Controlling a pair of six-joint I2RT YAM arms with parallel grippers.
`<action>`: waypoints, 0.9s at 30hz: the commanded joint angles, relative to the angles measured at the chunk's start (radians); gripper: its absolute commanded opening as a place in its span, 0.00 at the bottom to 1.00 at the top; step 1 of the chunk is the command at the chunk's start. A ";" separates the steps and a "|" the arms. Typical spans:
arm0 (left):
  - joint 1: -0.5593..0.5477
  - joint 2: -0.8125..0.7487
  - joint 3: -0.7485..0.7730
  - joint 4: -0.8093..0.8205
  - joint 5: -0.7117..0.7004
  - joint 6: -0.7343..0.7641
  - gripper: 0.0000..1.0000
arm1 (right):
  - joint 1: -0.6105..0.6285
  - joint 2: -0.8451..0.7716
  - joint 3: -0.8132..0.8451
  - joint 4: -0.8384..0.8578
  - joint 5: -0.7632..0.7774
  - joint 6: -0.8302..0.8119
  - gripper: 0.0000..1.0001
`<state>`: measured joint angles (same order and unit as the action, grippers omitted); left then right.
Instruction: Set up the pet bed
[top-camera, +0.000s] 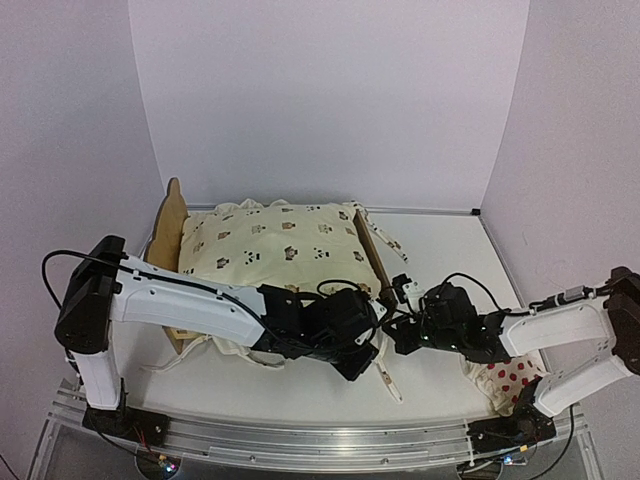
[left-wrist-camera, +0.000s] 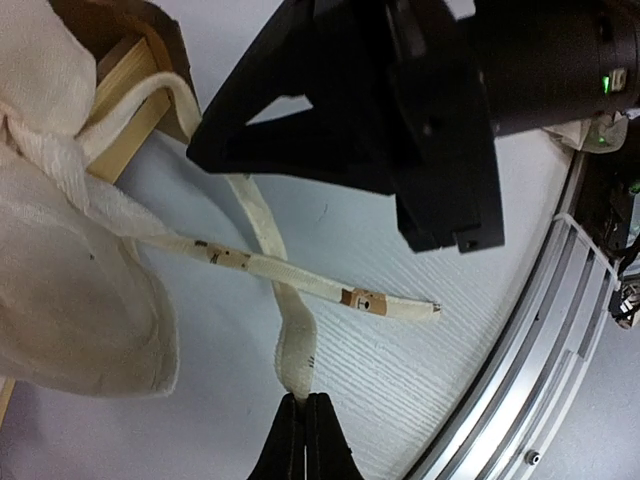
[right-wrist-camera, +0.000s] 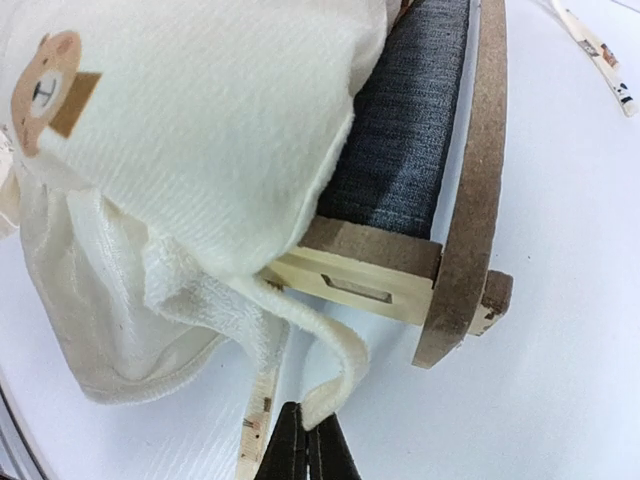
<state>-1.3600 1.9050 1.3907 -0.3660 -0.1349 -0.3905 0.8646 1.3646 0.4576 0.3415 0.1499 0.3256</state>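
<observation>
The pet bed (top-camera: 173, 215) stands at the table's middle left, its plywood near corner (right-wrist-camera: 400, 290) and dark grey base (right-wrist-camera: 410, 130) filling the right wrist view. A cream animal-print cushion (top-camera: 280, 245) lies on it and hangs over the near end (right-wrist-camera: 180, 120). At that near right corner both grippers meet. My left gripper (left-wrist-camera: 305, 402) is shut on the end of a plain cream tie (left-wrist-camera: 290, 340), low over the table. My right gripper (right-wrist-camera: 308, 428) is shut on a looped cream tie (right-wrist-camera: 340, 365) just under the bed corner.
A printed tie (left-wrist-camera: 370, 298) lies flat on the white table, crossing the held one. The right arm's black body (left-wrist-camera: 400, 130) hangs close above the left gripper. A white red-dotted pillow (top-camera: 510, 385) lies by the right arm's base. An aluminium rail (top-camera: 320, 440) edges the table.
</observation>
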 joint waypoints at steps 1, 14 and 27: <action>0.032 0.081 0.104 0.019 -0.018 0.042 0.00 | 0.005 -0.043 -0.007 -0.043 -0.023 -0.010 0.00; 0.128 0.247 0.253 0.070 -0.008 0.085 0.00 | 0.004 -0.127 -0.017 -0.117 -0.032 -0.005 0.00; 0.179 0.275 0.203 0.220 -0.063 0.052 0.00 | 0.004 -0.145 0.011 -0.181 -0.088 0.032 0.00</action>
<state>-1.2712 2.1681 1.6092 -0.2489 -0.1066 -0.2584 0.8417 1.2578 0.4401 0.1653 0.1535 0.3777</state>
